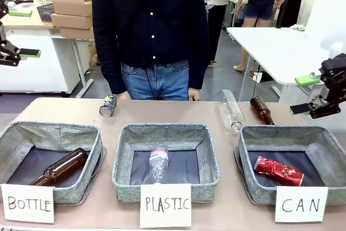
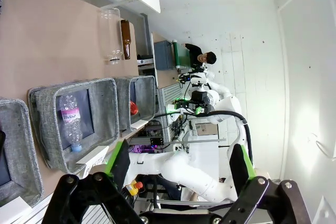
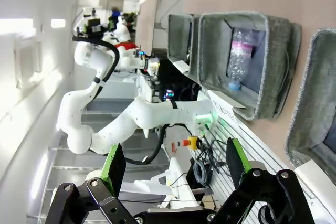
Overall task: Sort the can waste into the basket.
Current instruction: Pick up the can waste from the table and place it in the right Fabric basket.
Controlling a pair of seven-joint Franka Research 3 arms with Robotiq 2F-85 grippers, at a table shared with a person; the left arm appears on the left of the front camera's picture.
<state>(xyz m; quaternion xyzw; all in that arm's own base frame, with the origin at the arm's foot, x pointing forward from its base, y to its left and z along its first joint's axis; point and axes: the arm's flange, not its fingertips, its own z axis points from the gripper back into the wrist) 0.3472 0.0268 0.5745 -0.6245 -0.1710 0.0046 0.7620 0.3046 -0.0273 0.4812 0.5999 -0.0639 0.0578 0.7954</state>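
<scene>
Progress: I judge the task half done; one can of two is sorted.
Red can [image 1: 278, 170]: lies on its side on the dark lining inside the CAN basket [image 1: 324, 138].
Silver can [image 1: 108, 105]: lies on its side on the desk [image 1: 59, 113], near the far edge and beyond the gap between the BOTTLE basket [image 1: 16, 133] and the PLASTIC basket [image 1: 211, 155]. It is well apart from the CAN basket.
Outstanding: pick the silver can and place it in the CAN basket.
Left claw [image 2: 178, 163]: released, nothing between the green pads; held high at my left side, off the desk.
Right claw [image 1: 304, 94]: released and empty; hovers above the far right corner of the CAN basket.
Already binned, not mine: brown glass bottle [image 1: 58, 167] in the BOTTLE basket; clear plastic bottle [image 1: 158, 163] in the PLASTIC basket.
Loose on desk: clear plastic bottle [image 1: 231, 110] and brown glass bottle [image 1: 261, 110], side by side just beyond the CAN basket.
Person [image 1: 151, 25]: stands against the far edge, just behind the silver can.
Obstructions: the silver can itself has open desk around it. As I judge it, a carry to the CAN basket must pass over the PLASTIC basket or the two loose bottles, and the person is close to the pick point.
</scene>
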